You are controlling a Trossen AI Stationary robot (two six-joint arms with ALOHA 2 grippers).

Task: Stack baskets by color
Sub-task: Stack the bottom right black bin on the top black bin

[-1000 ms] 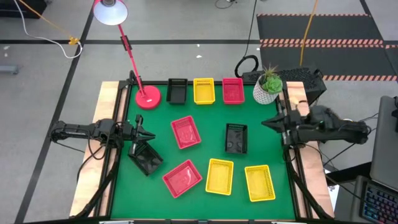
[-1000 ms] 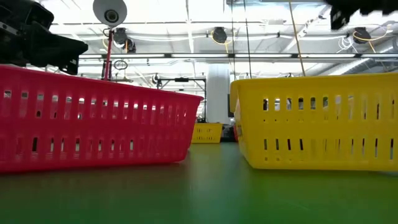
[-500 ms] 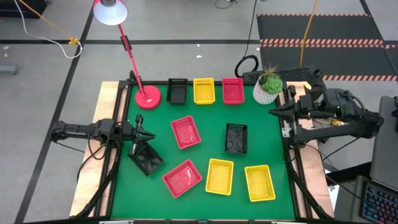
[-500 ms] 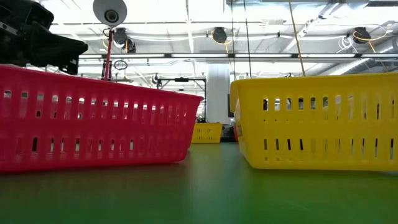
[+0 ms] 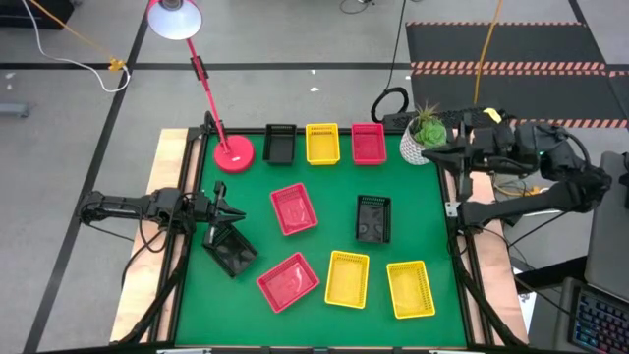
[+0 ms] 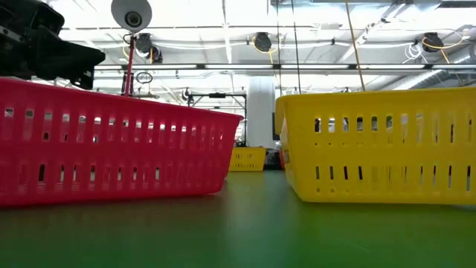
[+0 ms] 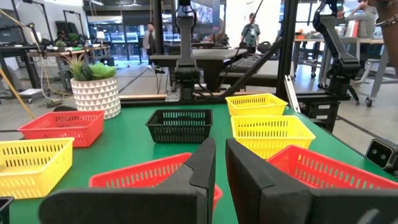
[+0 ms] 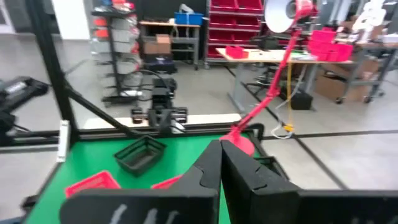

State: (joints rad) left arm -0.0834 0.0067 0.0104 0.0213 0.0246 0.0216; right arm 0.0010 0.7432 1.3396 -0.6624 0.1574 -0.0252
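Observation:
Nine baskets rest on their bottoms on the green table. A black one (image 5: 280, 144), a yellow one (image 5: 322, 144) and a red one (image 5: 369, 143) stand in a row at the far edge. A red (image 5: 294, 209), a black (image 5: 373, 217), a tilted black (image 5: 231, 251), a red (image 5: 288, 281) and two yellow baskets (image 5: 347, 278) (image 5: 411, 288) lie scattered. My left gripper (image 5: 234, 213) (image 7: 221, 168) hovers at the left edge beside the tilted black basket, its fingers almost together around nothing. My right gripper (image 5: 432, 157) (image 8: 221, 163) is raised at the right edge, shut and empty.
A red desk lamp's round base (image 5: 234, 155) stands at the far left corner, and a white plant pot (image 5: 421, 143) at the far right, close to my right gripper. In the low view a red basket (image 6: 111, 141) and a yellow one (image 6: 379, 145) fill the foreground.
My right gripper has risen, leaving the top of the low view, and has shifted toward the table's far edge, next to the plant pot. It has stayed shut. No basket has moved.

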